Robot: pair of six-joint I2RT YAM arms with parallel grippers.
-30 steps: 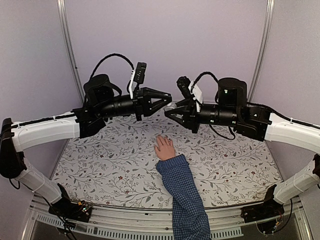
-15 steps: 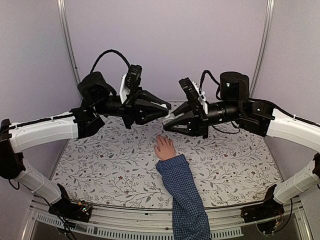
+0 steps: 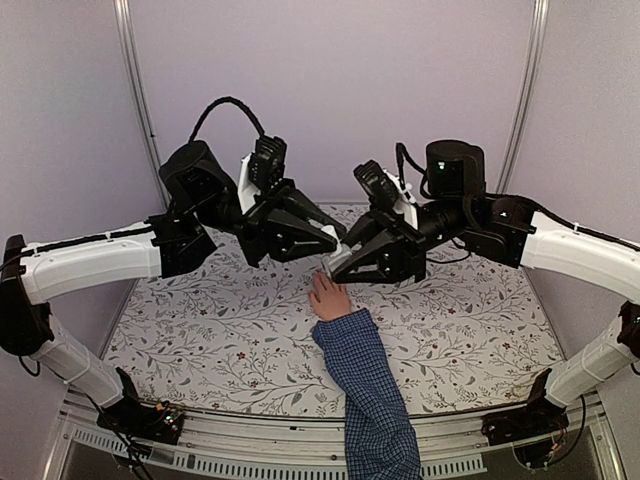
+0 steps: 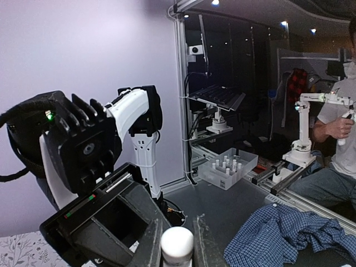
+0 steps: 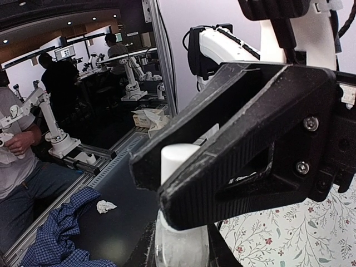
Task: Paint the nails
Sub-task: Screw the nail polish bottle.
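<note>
Nails (image 3: pixel 322 278) sit below you: your right gripper (image 3: pixel 337 264) clamps the clear bottle (image 5: pixel 181 245), your left gripper (image 3: pixel 338 242) pinches its white cap (image 4: pixel 177 245) (both jaws tight).

Extended inward: left arm (image 3: pixel 90 255), right arm (image 3: pixel 580 250); wrists about level. Held tip to tip: left gripper (image 3: pixel 337 237), right gripper (image 3: pixel 334 264). Right jaws closed on bottle (image 5: pixel 181 245), left jaws on white cap (image 4: pixel 177 243).
</note>
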